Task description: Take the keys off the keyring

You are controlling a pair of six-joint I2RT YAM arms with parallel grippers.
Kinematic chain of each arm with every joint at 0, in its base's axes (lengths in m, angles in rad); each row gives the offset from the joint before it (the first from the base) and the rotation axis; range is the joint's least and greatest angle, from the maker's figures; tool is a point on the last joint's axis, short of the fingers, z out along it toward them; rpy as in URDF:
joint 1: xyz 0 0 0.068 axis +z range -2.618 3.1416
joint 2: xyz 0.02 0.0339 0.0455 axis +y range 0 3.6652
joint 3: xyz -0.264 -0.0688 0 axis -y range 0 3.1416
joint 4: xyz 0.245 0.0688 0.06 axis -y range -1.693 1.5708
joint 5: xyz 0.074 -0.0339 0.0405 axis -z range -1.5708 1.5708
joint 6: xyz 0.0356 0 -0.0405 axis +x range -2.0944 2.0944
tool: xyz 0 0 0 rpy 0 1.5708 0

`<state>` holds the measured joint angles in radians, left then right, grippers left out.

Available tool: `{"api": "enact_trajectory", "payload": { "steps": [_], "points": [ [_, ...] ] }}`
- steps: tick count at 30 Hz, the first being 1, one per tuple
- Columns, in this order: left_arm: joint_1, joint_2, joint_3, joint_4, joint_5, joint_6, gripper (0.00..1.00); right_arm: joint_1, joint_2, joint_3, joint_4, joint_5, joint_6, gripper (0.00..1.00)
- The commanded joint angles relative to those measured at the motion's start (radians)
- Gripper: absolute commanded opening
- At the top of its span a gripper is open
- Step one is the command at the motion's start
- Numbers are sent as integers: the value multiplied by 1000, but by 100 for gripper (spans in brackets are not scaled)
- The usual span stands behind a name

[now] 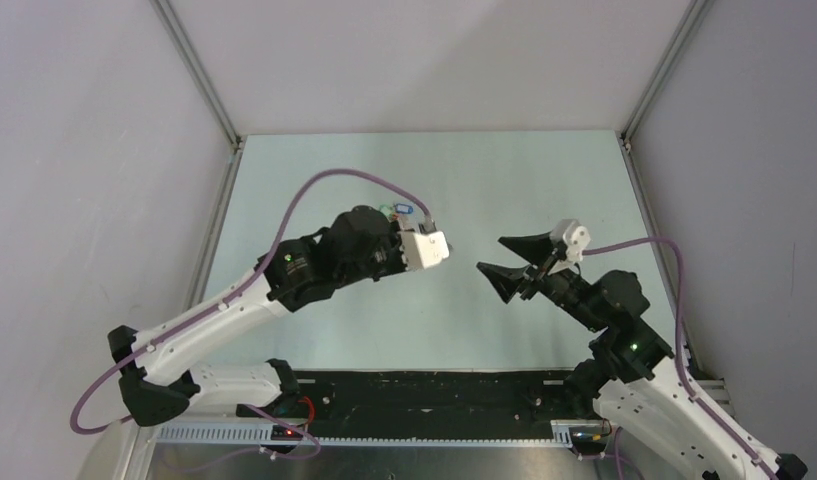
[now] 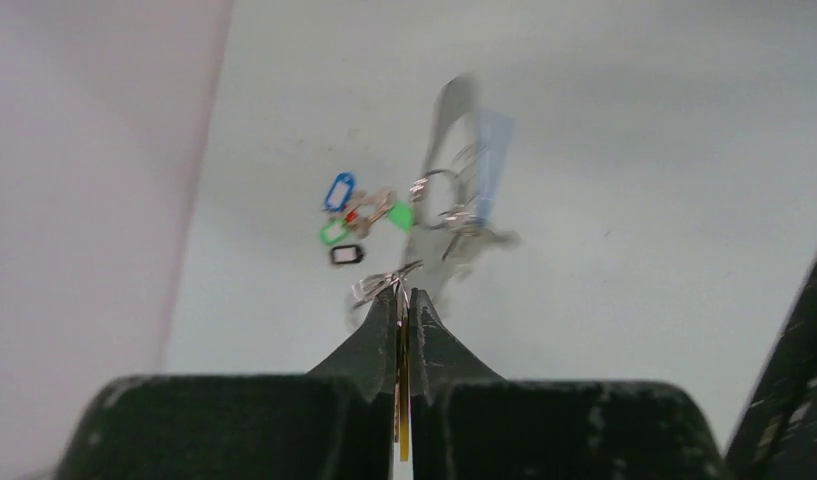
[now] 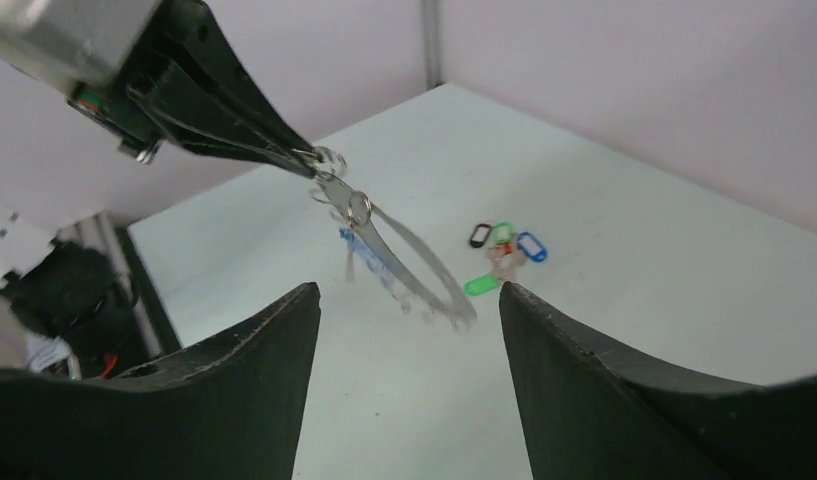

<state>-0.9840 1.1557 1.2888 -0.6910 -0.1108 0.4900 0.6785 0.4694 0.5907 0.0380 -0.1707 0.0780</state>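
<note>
**Left tool (image 2: 404,300) clamped on keyring (image 2: 444,130)**

Held by its rim, the loop hangs above the counter (image 3: 634,300). Tagged keys (image 2: 349,215) lie clustered on the counter beyond it. Right tool (image 1: 489,253) gapes wide nearby, touching nothing.

White arms (image 1: 209,325), black joints (image 1: 359,240) and claws (image 1: 489,253), purple cables (image 1: 324,178)

Left gripper (image 2: 404,300) raised, fingers pinched together; right gripper (image 3: 406,290) facing it, fingers spread wide.
</note>
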Motion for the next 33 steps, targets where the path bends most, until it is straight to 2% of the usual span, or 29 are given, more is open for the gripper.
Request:
{"api": "enact_trajectory", "payload": {
  "steps": [1,5,10,16,22,28,33],
  "points": [
    [-76,-27,-37,-46,-240,333,0,1,58,1,103,-201,-72,69],
    [-87,-19,-31,-43,-275,405,0,2,100,1,147,-249,-111,64],
    [-85,-27,-12,22,-287,457,0,3,134,-19,220,-304,-130,64],
    [-82,-71,-60,155,-137,484,0,5,159,-70,328,-341,-170,65],
    [-80,-56,-40,164,-25,452,0,3,189,-76,361,-327,-203,63],
    [-81,-47,-13,162,46,397,0,5,241,-83,480,-416,-187,49],
    [-85,-47,-3,163,79,340,0,25,296,-83,595,-468,-176,41]
  ]
}}
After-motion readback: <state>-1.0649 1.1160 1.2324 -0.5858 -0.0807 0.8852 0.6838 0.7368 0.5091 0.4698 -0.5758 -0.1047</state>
